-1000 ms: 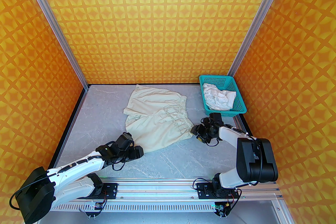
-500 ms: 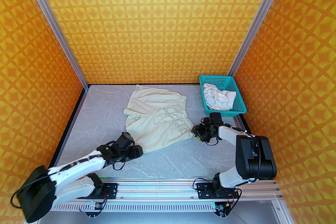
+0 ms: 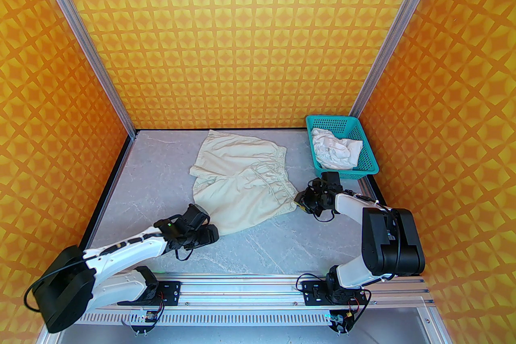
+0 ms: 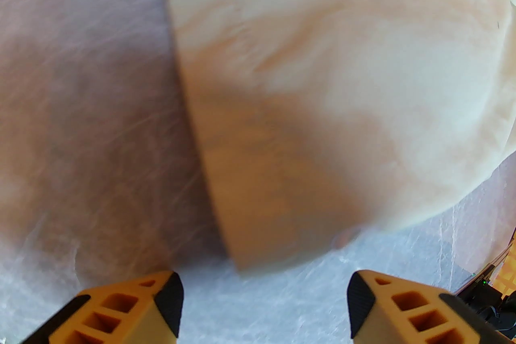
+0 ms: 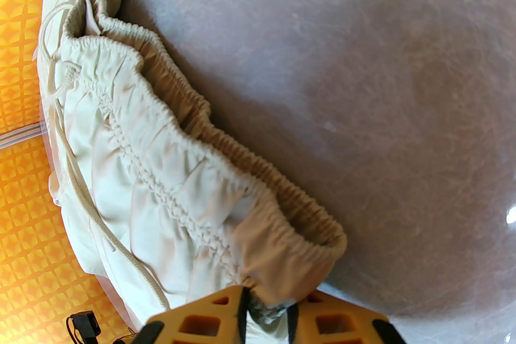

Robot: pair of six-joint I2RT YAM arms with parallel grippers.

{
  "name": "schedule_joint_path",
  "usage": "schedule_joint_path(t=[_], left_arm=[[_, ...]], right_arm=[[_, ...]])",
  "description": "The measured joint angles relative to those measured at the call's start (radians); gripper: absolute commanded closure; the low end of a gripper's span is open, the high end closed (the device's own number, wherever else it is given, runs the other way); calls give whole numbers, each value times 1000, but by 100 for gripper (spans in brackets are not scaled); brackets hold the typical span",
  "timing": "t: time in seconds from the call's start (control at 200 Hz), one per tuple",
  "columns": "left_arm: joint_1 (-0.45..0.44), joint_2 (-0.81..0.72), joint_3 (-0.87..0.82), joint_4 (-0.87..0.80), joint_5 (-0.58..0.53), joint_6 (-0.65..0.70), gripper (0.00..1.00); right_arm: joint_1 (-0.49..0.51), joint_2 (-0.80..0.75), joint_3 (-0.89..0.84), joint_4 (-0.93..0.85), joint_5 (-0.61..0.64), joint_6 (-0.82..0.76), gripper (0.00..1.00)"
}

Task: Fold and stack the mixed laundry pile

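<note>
the right claw (image 5: 268,304) pinches a waistband corner of the beige shorts (image 5: 133,157). the left claw (image 4: 264,294) gapes wide, their hem corner just ahead.

The cream-beige garment (image 3: 242,181) shows darker tan inside its band (image 5: 262,173), and the shirt (image 3: 334,151) is white in a teal mesh basket (image 3: 350,173). The table (image 3: 161,173) is pale grey with marble veining; the walls (image 3: 258,32) are orange with a yellow diamond pattern. The left gripper (image 4: 264,296) has orange fingers (image 4: 121,314) with black pads (image 4: 171,302).
</note>
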Motion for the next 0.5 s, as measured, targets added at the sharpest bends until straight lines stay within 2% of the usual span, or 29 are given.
schedule_joint_path(t=[0.255, 0.36, 0.505], left_arm=[[-2, 45, 17, 21, -11, 2, 74], [-7, 38, 17, 38, -11, 0, 85], [-9, 5, 17, 34, -11, 11, 99]], right_arm=[[0, -2, 0, 3, 1, 8, 66], [0, -2, 0, 8, 7, 18, 61], [4, -2, 0, 19, 29, 37, 63]])
